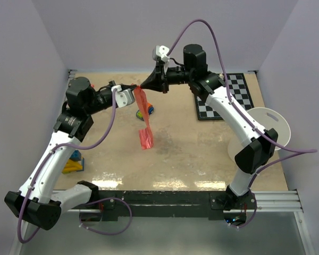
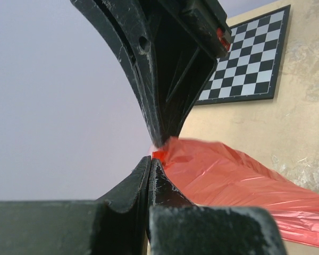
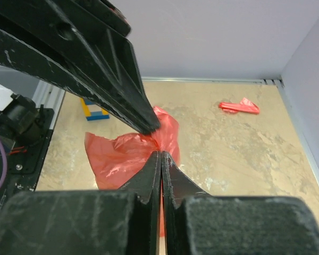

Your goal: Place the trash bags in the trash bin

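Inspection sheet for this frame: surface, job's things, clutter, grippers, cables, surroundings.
Surface: beige marbled table, glare near front.
Job's things: bag hangs from both grippers; bin at right edge, partly hidden.
Clutter: checkerboard; blocks; small red piece.
Grippers: left gripper and right gripper both shut on the bag's top.
Cables: purple cables loop over both sides.
Surroundings: plain walls on three sides.

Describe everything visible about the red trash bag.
The trash bag is thin, crinkly, translucent red-pink film, gathered into a narrow hanging strip that widens lower down. Its top is pinched by the shut left hand and right hand, meeting tip to tip. Whether its bottom touches the table is unclear.
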`<state>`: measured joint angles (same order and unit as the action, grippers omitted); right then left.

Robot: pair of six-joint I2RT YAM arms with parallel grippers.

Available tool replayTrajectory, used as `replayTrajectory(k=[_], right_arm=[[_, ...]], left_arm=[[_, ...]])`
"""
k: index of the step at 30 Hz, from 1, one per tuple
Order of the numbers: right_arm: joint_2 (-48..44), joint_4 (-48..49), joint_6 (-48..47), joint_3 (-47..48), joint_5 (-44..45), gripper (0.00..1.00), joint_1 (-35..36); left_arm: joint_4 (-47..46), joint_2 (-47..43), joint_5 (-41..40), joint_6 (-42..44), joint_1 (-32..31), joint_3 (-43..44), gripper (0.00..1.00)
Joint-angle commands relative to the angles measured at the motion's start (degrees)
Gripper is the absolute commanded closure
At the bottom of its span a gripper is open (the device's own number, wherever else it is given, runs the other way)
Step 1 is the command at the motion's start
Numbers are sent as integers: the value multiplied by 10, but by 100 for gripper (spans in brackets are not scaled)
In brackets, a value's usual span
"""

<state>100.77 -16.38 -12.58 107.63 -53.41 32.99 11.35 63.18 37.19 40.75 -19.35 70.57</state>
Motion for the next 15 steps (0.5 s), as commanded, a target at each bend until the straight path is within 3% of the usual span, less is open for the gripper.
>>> replayTrajectory(k=[1,8,15], right_arm=[[-36,6,-5,-5,10,100,-27],[-38,23,9,-9,13,100,-29],[-51,31,-1,-15,106,100,-32]], left_arm=[[-9,-17,-14,17,2,-9,100],[-10,-18,-12,12,2,-12,100],[30,-28,-12,42,2,-20,100]])
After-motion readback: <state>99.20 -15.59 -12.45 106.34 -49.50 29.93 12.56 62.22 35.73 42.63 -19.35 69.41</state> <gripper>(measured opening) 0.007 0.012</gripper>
